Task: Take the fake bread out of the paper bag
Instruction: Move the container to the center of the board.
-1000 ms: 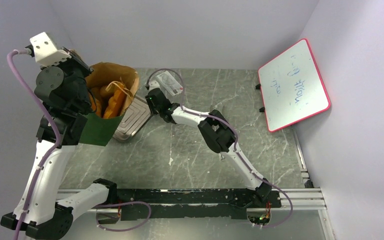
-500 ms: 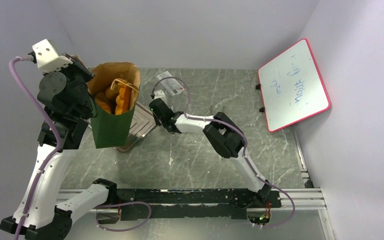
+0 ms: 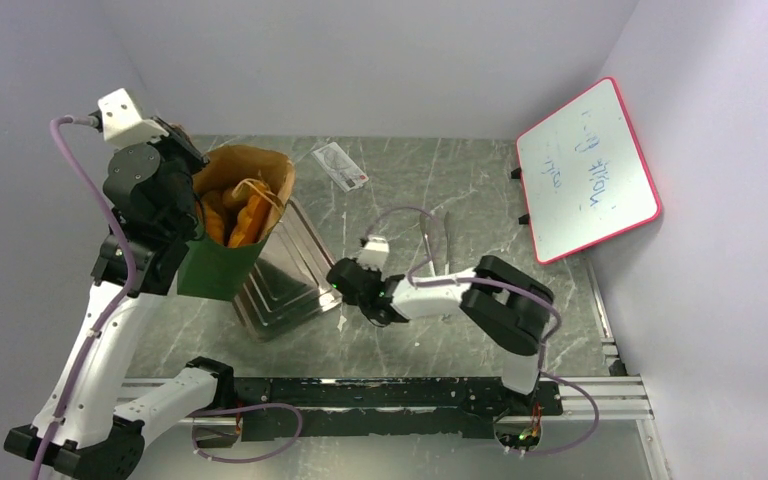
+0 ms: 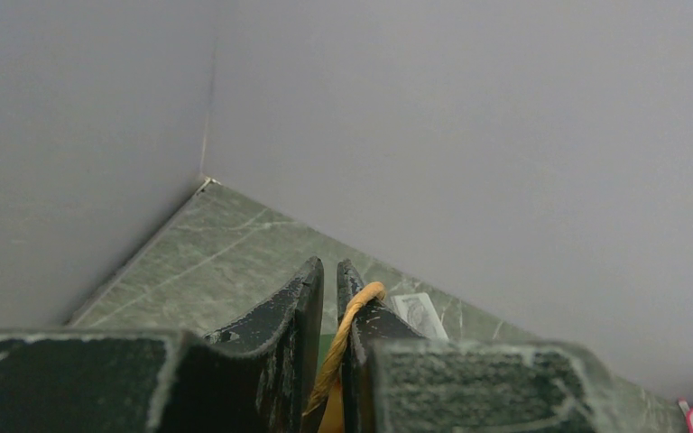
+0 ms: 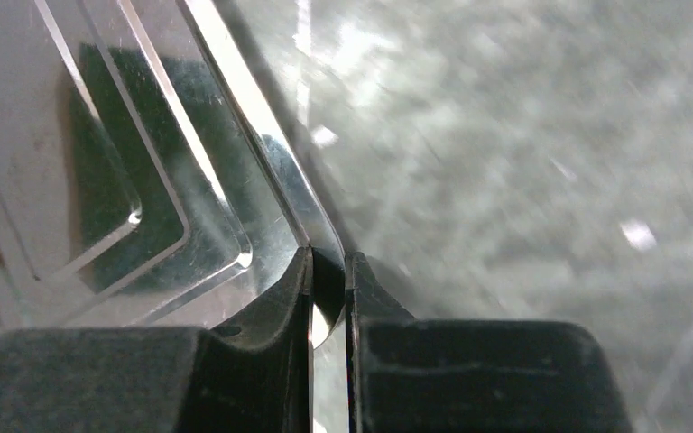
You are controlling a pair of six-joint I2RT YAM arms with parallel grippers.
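Nearest, the right arm [image 3: 505,310] lies low and folded: it climbs from its base at the near edge to an elbow on the right, then doubles back leftward just over the surface [image 3: 410,345]. The right pincer [image 5: 328,271] is pressed together on a rounded corner of the metal tray [image 5: 99,180], the rim caught between its two fingers. In the wrist view the surface beyond the tray is blurred.

The left arm [image 3: 95,340] stands tall from the near left, its wrist held high over the far left of the surface. The left pincer [image 4: 330,280] pinches a tan handle [image 4: 347,334] of the paper bag [image 3: 215,265], the fingers almost together with the cord between them. The bag hangs tilted below it, mouth open upward, and the fake bread [image 3: 243,215] sits inside as orange shapes. The pieces are hard to tell apart, and a handle loop lies across them. The bag's lower end overlaps the tray's left side from above; whether they touch cannot be told. The left wrist view hides nearly all of the bag behind the fingers.

Farther off, a small card [image 3: 340,165] lies flat, and a red-framed whiteboard [image 3: 585,170] leans at the far right, its writing unreadable.
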